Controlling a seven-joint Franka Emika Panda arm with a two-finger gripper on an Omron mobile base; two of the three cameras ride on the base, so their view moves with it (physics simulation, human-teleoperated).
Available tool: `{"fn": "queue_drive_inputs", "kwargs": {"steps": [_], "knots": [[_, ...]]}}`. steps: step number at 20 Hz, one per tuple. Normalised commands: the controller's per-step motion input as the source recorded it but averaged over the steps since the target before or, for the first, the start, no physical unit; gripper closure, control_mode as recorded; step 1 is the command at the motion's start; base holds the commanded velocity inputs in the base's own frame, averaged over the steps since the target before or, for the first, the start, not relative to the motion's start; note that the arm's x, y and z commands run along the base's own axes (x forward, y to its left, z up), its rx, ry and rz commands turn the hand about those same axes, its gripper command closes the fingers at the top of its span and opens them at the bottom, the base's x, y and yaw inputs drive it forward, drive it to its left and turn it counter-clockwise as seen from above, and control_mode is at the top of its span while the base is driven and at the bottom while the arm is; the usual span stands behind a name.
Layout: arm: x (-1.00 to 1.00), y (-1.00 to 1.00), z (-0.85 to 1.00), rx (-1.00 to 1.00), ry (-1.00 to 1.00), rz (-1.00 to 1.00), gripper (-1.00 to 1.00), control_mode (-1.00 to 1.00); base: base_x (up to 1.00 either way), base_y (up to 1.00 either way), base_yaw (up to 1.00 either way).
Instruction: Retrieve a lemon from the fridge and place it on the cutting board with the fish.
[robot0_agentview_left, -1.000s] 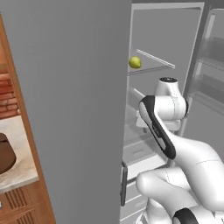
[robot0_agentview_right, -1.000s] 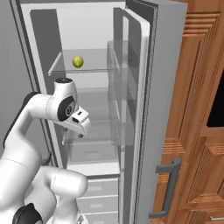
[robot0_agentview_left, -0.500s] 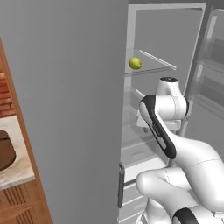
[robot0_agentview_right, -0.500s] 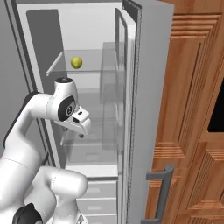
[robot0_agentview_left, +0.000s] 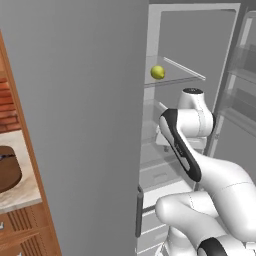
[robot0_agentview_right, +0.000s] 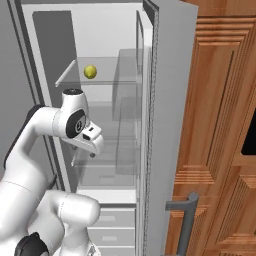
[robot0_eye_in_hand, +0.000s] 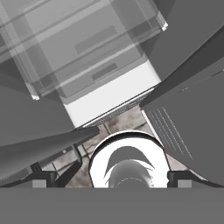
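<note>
Right base view: lemon (robot0_agentview_right: 90, 71) sits on upper glass shelf (robot0_agentview_right: 115, 80) in open fridge (robot0_agentview_right: 165, 60), gripper (robot0_agentview_right: 93, 148) well below, finger state can't tell; raise, open wide, approach level to avoid shelf edge.

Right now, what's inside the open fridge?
The lemon sits alone on an upper glass shelf of the fridge. The shelves below look bare, but the arm covers part of them.

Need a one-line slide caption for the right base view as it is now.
Fridge open, lemon alone on a glass shelf, the gripper empty below it.
</note>
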Motion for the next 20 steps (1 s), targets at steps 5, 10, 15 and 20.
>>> {"fn": "queue_drive_inputs", "kwargs": {"steps": [5, 10, 15, 20], "knots": [[0.00, 0.00, 0.00, 0.00, 0.00, 0.00, -1.00, 1.00, 0.00, 0.00, 0.01], [0.00, 0.00, 0.00, 0.00, 0.00, 0.00, -1.00, -1.00, 0.00, 0.00, 0.00], [0.00, 0.00, 0.14, -0.01, -0.13, 0.09, -1.00, -1.00, 0.00, 0.00, 0.00], [0.00, 0.00, 0.44, -0.07, -0.34, 0.26, -1.00, -1.00, 0.00, 0.00, 0.00]]}}
